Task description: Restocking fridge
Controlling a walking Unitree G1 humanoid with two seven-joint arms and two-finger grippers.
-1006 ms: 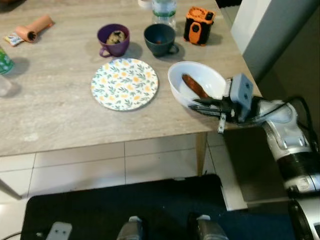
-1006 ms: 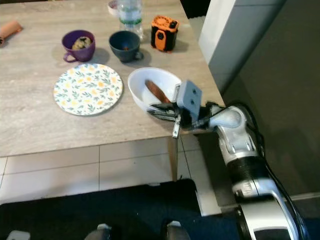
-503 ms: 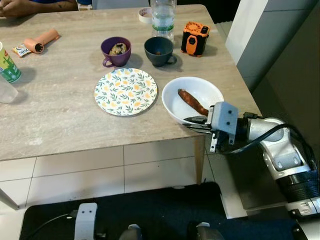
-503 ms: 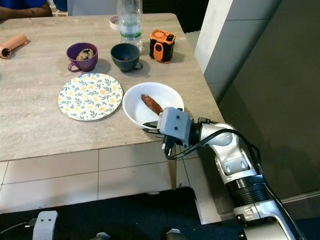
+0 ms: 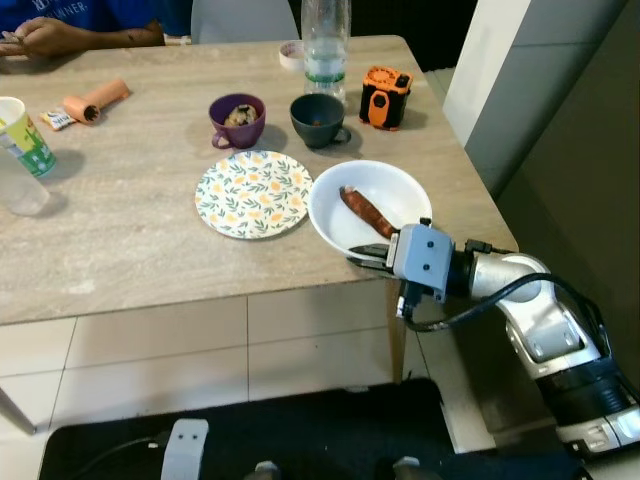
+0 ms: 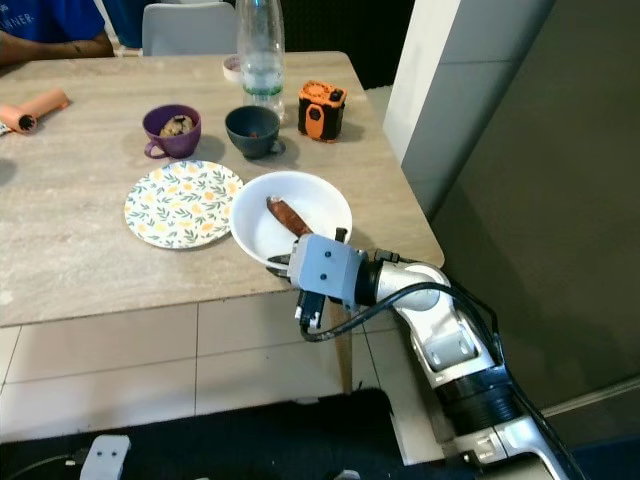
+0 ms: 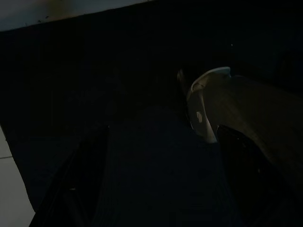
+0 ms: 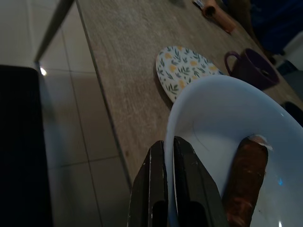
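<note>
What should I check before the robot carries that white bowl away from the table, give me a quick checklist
1. Grip on rim: right gripper has its fingers pinched on the white bowl's near rim, one inside and one outside. Ok.
2. Contents settled: the brown sausage-like food lies flat inside the bowl. Ok.
3. Bowl support: it is at the table edge, near the corner. Whether it overhangs, cannot tell.
4. Neighbours: the floral plate lies right beside the bowl; whether they touch, cannot tell.
5. Grip balance: the bowl is held at one edge, so it may tilt. Not ok.
6. Left gripper hangs idle over dark floor. Ok.
</note>
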